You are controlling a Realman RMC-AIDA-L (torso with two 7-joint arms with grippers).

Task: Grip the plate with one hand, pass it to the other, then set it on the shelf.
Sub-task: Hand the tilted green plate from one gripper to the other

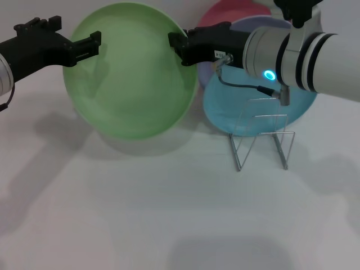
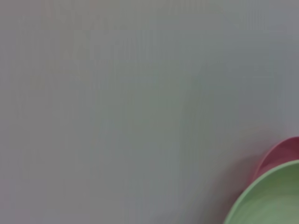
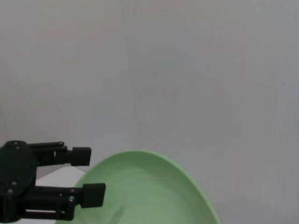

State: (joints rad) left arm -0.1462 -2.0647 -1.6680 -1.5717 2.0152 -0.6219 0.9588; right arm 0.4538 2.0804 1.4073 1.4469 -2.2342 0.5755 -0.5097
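Looking down on a plain white table (image 1: 140,214) running matte and unmarked across the head view, carrying soft grey shadows of both arms and meeting only a flat pale grey backdrop in the two wrist views. Finding the light green plate (image 1: 132,73) lifted clear of that surface, tilting with its hollow face toward the head camera and throwing a broad shadow beneath its lower rim. Seeing the left gripper (image 1: 90,46), on its slim black arm, reaching in at the plate's upper left rim; confirming from the right wrist view (image 3: 88,176) its two fingers (image 3: 94,195) standing spread apart, the green rim (image 3: 149,191) passing between them with pale gaps showing. Noting the right gripper (image 1: 175,45), on the thick white arm with the glowing blue ring, pressing together on the opposite, upper right rim and apparently carrying the plate alone. Catching just a green arc of it (image 2: 275,200) in a corner of the left wrist view, with a red plate (image 2: 282,151) peeking out behind. Placing the wire rack (image 1: 261,138) upright on the table below the right arm, well apart from the green rim, standing in front of a teal plate (image 1: 225,112), with a lavender plate (image 1: 253,23) and the red one (image 1: 225,12) lying farther back.
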